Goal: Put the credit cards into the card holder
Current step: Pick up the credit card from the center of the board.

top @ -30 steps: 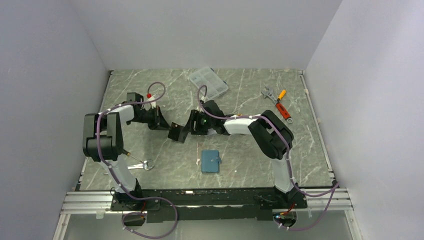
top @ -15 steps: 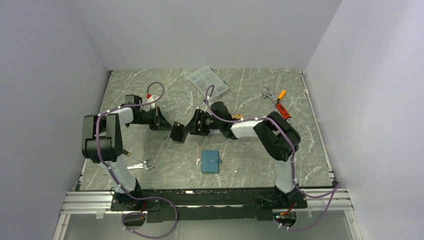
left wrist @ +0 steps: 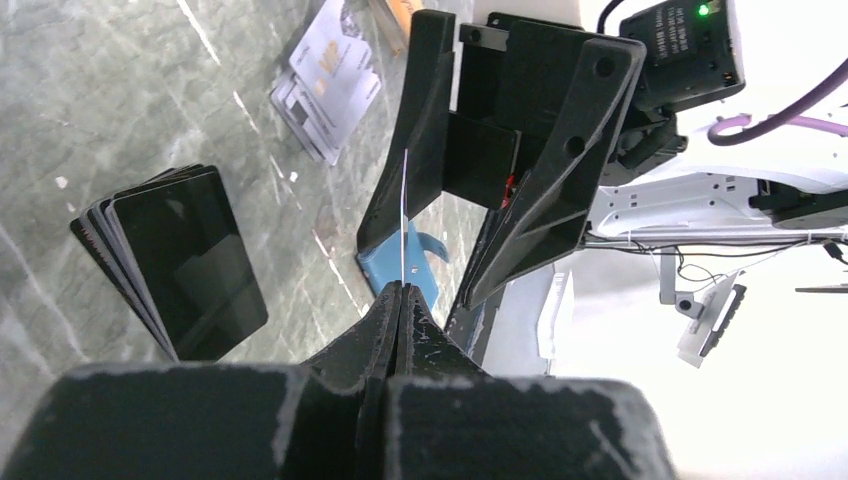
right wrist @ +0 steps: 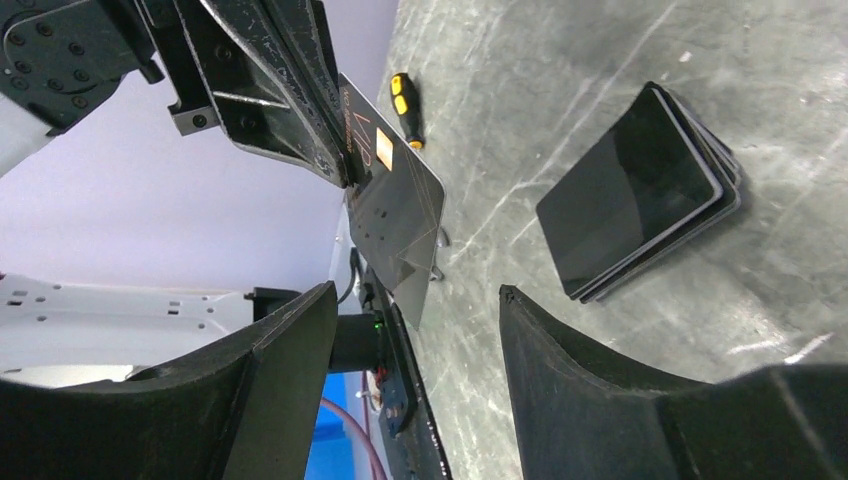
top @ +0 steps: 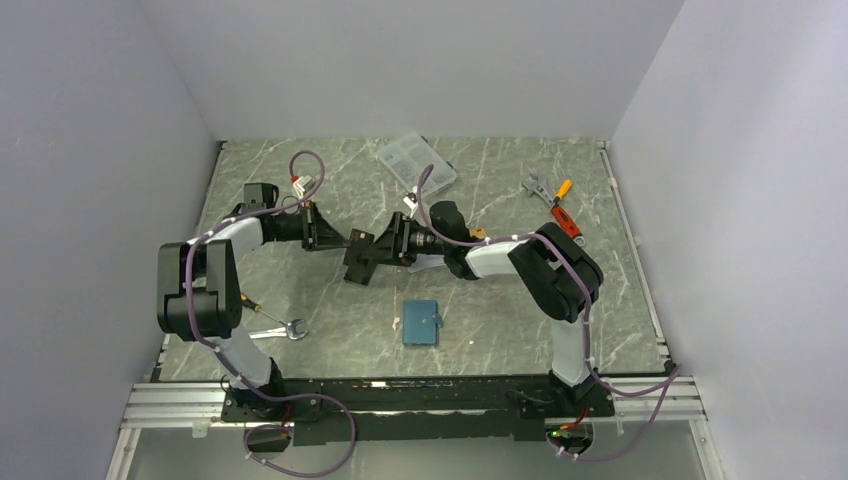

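My left gripper [left wrist: 400, 290] is shut on the edge of a credit card [right wrist: 395, 200], a dark one with a gold chip and "VIP" print, which shows edge-on as a thin line [left wrist: 404, 215] in the left wrist view. It holds the card up above the table. Facing it, my right gripper [right wrist: 415, 330] stands open just short of the card, with nothing between its fingers [left wrist: 560, 150]. The two grippers meet mid-table [top: 350, 250]. The teal card holder [top: 421, 322] lies closed nearer the arm bases. Several silver-grey credit cards [left wrist: 325, 80] lie fanned on the table.
A stack of black cards lies on the table under the grippers. A clear compartment box [top: 416, 165] sits at the back. Wrenches and an orange screwdriver [top: 560, 208] lie at the right. A wrench [top: 285, 328] and a yellow-black screwdriver [right wrist: 405, 108] lie at the left.
My left gripper has lifted and turned with the card. The right gripper has turned and lifted to face it, so the two now stand close together.
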